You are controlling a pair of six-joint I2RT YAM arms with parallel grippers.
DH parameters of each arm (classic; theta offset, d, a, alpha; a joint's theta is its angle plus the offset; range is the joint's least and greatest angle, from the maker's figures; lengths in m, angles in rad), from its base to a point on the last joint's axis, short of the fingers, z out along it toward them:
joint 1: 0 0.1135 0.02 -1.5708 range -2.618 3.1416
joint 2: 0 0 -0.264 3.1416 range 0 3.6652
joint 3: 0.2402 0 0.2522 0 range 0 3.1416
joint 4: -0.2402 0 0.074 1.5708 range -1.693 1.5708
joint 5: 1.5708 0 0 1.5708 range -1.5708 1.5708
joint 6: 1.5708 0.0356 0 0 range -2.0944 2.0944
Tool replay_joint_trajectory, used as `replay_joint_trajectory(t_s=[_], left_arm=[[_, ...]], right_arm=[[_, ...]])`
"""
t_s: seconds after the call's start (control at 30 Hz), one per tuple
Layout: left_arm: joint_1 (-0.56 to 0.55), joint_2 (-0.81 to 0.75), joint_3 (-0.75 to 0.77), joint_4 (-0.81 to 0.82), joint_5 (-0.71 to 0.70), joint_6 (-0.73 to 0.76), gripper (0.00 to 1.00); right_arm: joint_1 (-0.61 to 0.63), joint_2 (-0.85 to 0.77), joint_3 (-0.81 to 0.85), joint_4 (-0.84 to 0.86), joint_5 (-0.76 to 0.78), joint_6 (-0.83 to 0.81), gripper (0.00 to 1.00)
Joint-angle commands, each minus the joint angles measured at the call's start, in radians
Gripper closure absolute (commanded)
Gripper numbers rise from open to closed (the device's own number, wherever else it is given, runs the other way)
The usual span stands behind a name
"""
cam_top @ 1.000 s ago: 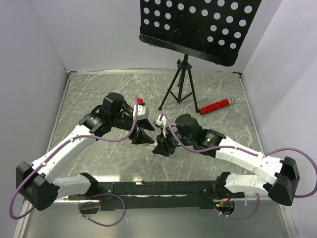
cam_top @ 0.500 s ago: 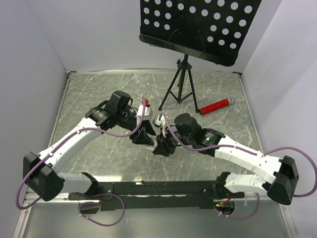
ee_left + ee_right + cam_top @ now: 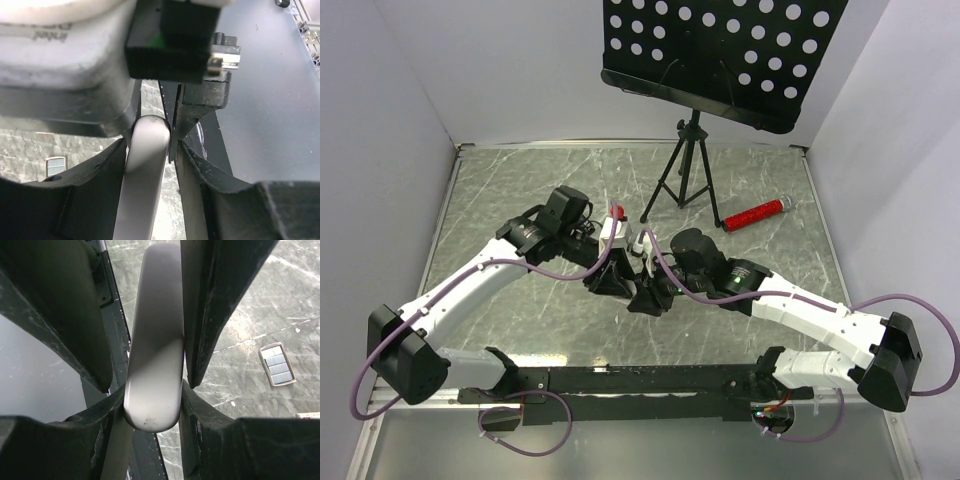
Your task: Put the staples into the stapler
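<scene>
A smooth grey stapler (image 3: 155,340) is held above the table at its middle. My right gripper (image 3: 152,390) is shut on its rounded end, both pads pressed to its sides. My left gripper (image 3: 152,150) straddles the same stapler (image 3: 145,175). One finger (image 3: 100,190) touches it, and a strip of table shows between it and the other finger (image 3: 200,190). From above, the two grippers (image 3: 615,280) (image 3: 645,295) meet nose to nose and hide the stapler. A small tan-and-white box (image 3: 277,365) with grey segments lies on the table. I cannot pick out the staples as a separate strip.
A black tripod (image 3: 685,180) carrying a black perforated board (image 3: 720,50) stands at the back. A red cylinder (image 3: 755,213) lies to its right. White walls close the table on three sides, and a black rail (image 3: 640,380) runs along the near edge.
My left arm has shifted only slightly beside the right gripper, and its jaws have narrowed around the stapler. The right arm has held still with its grip.
</scene>
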State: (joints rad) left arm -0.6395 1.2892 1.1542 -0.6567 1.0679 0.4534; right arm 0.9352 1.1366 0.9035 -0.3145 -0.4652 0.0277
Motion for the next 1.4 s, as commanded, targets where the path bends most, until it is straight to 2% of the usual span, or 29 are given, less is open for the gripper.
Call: replay_joint_trajectory(t_s=[0.0, 0.13, 0.2, 0.3, 0.33, 0.37, 0.4, 0.47, 0.5, 0.6, 0.67, 0.7, 0.8, 0.93, 1.07, 1.2, 1.37], left_arm=[[-0.006, 0.013, 0.039, -0.029, 0.021, 0.053, 0.50], [-0.009, 0.015, 0.039, -0.049, 0.018, 0.065, 0.50], [-0.008, 0.018, 0.038, -0.050, 0.017, 0.065, 0.53], [-0.009, 0.016, 0.039, -0.058, 0.018, 0.071, 0.77], [-0.009, 0.015, 0.042, -0.058, 0.020, 0.082, 0.91], [-0.009, 0.013, 0.048, -0.061, 0.017, 0.085, 0.97], [-0.008, 0.010, 0.048, -0.055, 0.007, 0.084, 0.99], [-0.006, -0.011, 0.041, -0.031, -0.009, 0.068, 0.99], [-0.003, -0.019, 0.036, 0.003, -0.020, 0.059, 0.99], [0.024, -0.066, -0.013, 0.098, -0.034, -0.021, 0.99], [0.050, -0.108, -0.062, 0.227, -0.046, -0.111, 0.99], [0.055, -0.125, -0.080, 0.282, -0.065, -0.149, 0.99], [0.064, -0.197, -0.168, 0.486, -0.182, -0.293, 0.99], [0.061, -0.272, -0.278, 0.730, -0.305, -0.519, 0.99], [0.046, -0.312, -0.390, 0.955, -0.416, -0.663, 0.99], [0.008, -0.324, -0.432, 1.052, -0.463, -0.720, 0.99], [-0.023, -0.309, -0.429, 1.092, -0.482, -0.736, 0.99]], right_arm=[[-0.007, -0.008, 0.063, 0.074, -0.024, -0.005, 1.00], [-0.018, -0.015, 0.054, 0.091, -0.030, 0.005, 1.00], [-0.018, -0.018, 0.052, 0.092, -0.032, 0.006, 1.00], [-0.019, -0.015, 0.051, 0.095, -0.033, 0.009, 1.00], [-0.019, -0.015, 0.048, 0.095, -0.033, 0.009, 1.00], [-0.021, -0.017, 0.048, 0.097, -0.030, 0.012, 1.00], [-0.021, -0.017, 0.046, 0.095, -0.027, 0.017, 1.00], [-0.022, -0.023, 0.041, 0.094, -0.003, 0.029, 1.00], [-0.024, -0.027, 0.041, 0.091, 0.008, 0.035, 0.88], [-0.052, -0.049, 0.040, 0.086, 0.016, 0.067, 0.65], [-0.076, -0.080, 0.022, 0.103, 0.016, 0.110, 0.53], [-0.108, -0.092, 0.009, 0.112, 0.013, 0.132, 0.41], [-0.182, -0.161, -0.047, 0.172, -0.004, 0.230, 0.26], [-0.214, -0.257, -0.109, 0.218, 0.080, 0.356, 0.22], [-0.216, -0.279, -0.123, 0.230, 0.172, 0.475, 0.24], [-0.214, -0.255, -0.118, 0.236, 0.198, 0.546, 0.27], [-0.216, -0.233, -0.129, 0.233, 0.252, 0.638, 0.32]])
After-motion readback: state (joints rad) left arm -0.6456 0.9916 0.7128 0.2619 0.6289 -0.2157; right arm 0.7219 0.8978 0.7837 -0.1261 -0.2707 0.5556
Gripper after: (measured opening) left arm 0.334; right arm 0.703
